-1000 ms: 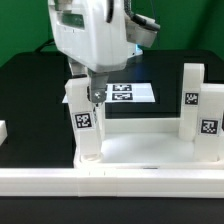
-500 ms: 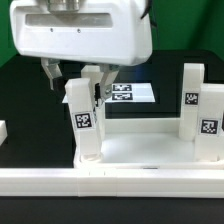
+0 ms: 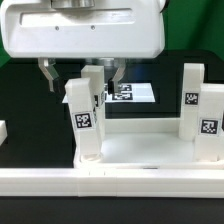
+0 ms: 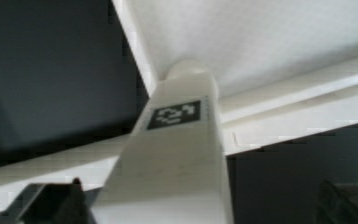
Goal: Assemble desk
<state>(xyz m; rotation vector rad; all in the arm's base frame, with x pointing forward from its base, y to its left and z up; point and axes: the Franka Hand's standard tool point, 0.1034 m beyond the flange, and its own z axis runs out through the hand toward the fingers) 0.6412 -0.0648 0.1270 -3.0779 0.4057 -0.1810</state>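
The white desk tabletop lies tray-like at the front of the black table. Two white tagged legs stand on the exterior view's left, the front one leaning left. Two more tagged legs stand at the tabletop's corner on the exterior view's right. My gripper is open, with one finger on each side of the top of the front left leg and a gap on both sides. In the wrist view the leg runs down between the dark fingertips of the gripper onto the tabletop.
The marker board lies flat behind the tabletop. A small white block sits at the edge on the exterior view's left. The black table surrounds the parts.
My hand has turned from side-on to broad-on above the front left leg. The fingers now stand wide apart. The leg has stayed leaning in its socket.
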